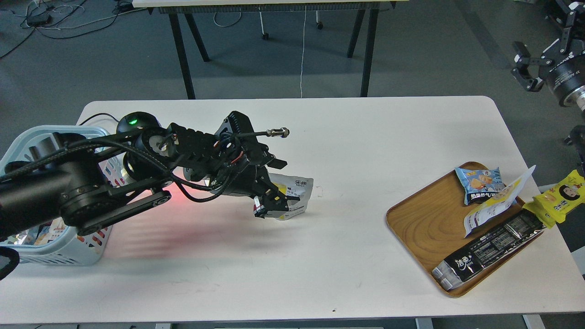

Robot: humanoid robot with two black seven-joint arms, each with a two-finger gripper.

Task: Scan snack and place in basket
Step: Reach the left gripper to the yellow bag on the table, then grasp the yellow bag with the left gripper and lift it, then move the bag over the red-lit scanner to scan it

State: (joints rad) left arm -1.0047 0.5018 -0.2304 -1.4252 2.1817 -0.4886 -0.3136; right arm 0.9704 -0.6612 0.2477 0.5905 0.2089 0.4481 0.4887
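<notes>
The snack (299, 189), a small silvery-white pouch with a yellow panel, is at the table's middle, just above or on the surface. My left gripper (274, 192) reaches in from the left and is closed around the pouch's left side, hiding part of it. The light-blue slotted basket (27, 137) stands at the table's left edge, mostly hidden behind my left arm. My right gripper (523, 66) is raised beyond the table's far right corner, open and empty.
A wooden tray (420, 224) at the right holds a light-blue packet (480, 183), a white-and-yellow bag (496, 203) and a long black pack (491, 249). A yellow packet (560, 196) overhangs the right edge. Red scanner light (169, 198) glows under my left arm.
</notes>
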